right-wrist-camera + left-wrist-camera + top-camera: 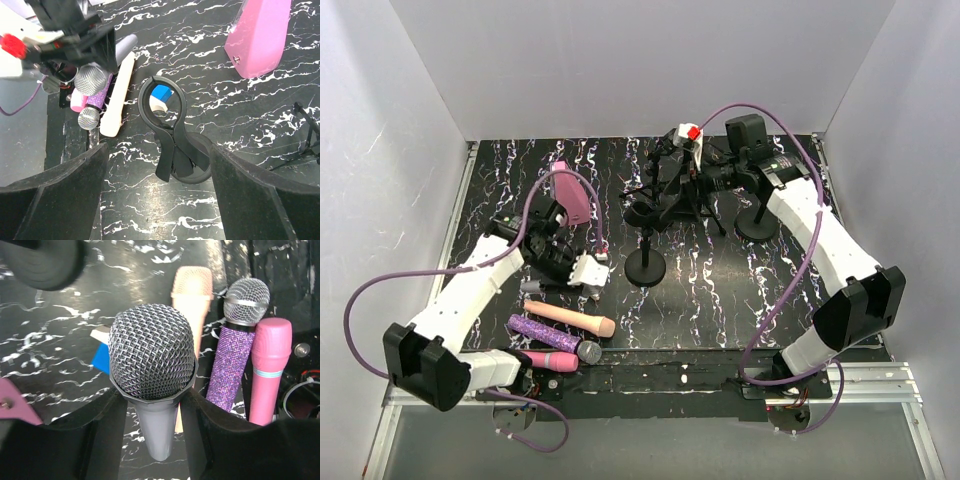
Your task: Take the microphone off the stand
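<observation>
- The left gripper [152, 436] is clenched around the handle of the grey microphone [151, 357].
- That microphone is off the stand [175, 150], held over the table [720, 290] near three other microphones [565, 335] lying at the near edge.
- The stand's clip [161, 86] is empty.
- The right gripper [160, 195] hangs above it, fingers spread wide.

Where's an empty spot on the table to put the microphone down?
Bare marbled black table lies between the round black stand base and the right arm. The near-left is crowded: peach microphone, purple glitter microphone, pink microphone.
</observation>
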